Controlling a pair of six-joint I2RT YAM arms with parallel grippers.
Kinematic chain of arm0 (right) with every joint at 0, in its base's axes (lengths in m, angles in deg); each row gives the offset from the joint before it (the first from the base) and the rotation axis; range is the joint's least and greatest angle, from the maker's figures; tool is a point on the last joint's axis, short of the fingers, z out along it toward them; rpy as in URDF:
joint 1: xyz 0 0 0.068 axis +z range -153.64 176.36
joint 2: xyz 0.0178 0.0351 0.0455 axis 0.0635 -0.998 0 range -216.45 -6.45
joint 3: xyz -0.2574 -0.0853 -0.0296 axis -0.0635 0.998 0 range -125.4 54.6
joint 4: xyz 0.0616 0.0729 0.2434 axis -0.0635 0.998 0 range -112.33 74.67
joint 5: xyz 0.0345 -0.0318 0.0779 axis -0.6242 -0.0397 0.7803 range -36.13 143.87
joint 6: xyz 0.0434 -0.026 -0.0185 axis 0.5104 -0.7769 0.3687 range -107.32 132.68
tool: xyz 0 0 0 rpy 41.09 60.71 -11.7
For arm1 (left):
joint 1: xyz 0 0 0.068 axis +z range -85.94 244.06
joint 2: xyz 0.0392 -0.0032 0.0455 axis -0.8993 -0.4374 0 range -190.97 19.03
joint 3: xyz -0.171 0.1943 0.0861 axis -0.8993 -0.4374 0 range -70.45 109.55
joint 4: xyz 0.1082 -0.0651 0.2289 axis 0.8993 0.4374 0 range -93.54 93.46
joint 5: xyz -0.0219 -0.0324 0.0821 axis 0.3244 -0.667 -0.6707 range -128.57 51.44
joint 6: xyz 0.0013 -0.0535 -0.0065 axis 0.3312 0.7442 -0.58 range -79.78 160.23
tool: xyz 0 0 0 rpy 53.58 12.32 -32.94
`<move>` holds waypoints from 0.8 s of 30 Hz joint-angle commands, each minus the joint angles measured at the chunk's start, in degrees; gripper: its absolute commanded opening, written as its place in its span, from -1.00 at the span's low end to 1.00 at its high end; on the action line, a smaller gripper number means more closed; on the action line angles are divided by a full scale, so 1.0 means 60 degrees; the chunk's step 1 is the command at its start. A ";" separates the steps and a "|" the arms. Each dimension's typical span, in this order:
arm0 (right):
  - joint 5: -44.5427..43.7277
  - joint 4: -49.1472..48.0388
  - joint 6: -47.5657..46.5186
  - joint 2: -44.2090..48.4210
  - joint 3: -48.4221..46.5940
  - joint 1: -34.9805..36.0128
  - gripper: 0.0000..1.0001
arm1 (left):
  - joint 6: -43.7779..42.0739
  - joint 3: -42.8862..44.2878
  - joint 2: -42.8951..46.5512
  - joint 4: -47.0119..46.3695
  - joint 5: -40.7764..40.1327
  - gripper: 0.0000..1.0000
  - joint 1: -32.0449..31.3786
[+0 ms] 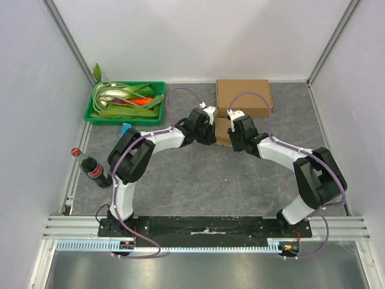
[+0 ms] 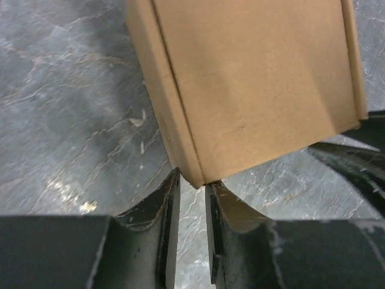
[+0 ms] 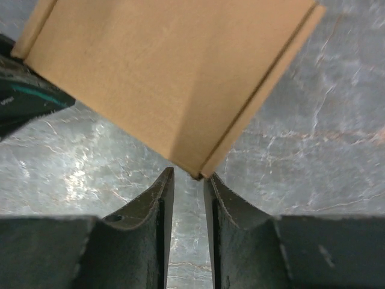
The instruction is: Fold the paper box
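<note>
A small brown paper box (image 1: 221, 129) lies on the grey table between my two grippers, with its lid down. In the left wrist view the box (image 2: 252, 84) fills the upper frame, and its near corner sits right at the tips of my left gripper (image 2: 192, 180). The left jaws stand nearly together with only a thin slit, and the box's near corner is held between their tips. In the right wrist view the box (image 3: 174, 78) points its corner at my right gripper (image 3: 189, 174), whose jaws stand the same way. From above, the left gripper (image 1: 210, 135) and right gripper (image 1: 232, 136) flank the box.
A larger closed brown box (image 1: 243, 97) lies just behind the small one. A green tray (image 1: 91, 112) of vegetables stands at the back left, with a small blue object (image 1: 126, 128) in front of it. A cola bottle (image 1: 93, 168) stands by the left wall.
</note>
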 commanded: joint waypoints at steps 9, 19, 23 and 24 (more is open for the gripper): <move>0.0481 -0.2048 0.0232 -0.0386 0.0483 -0.0808 -0.28 | 0.0552 0.0596 -0.0558 -0.1787 0.0834 -0.43 -0.0278; 0.0468 -0.1260 0.0334 0.0488 0.0292 -0.0868 -0.06 | 0.0523 0.0538 -0.0033 -0.0809 0.0265 -0.13 -0.0249; -0.0016 0.0832 0.0787 0.1939 -0.0263 -0.0882 0.34 | 0.0829 -0.0457 0.1957 0.0319 -0.1883 0.06 -0.0220; -0.0248 0.1940 0.1122 0.2697 -0.0468 -0.0882 0.39 | 0.1251 -0.0908 0.3064 0.0771 -0.2137 0.06 -0.0161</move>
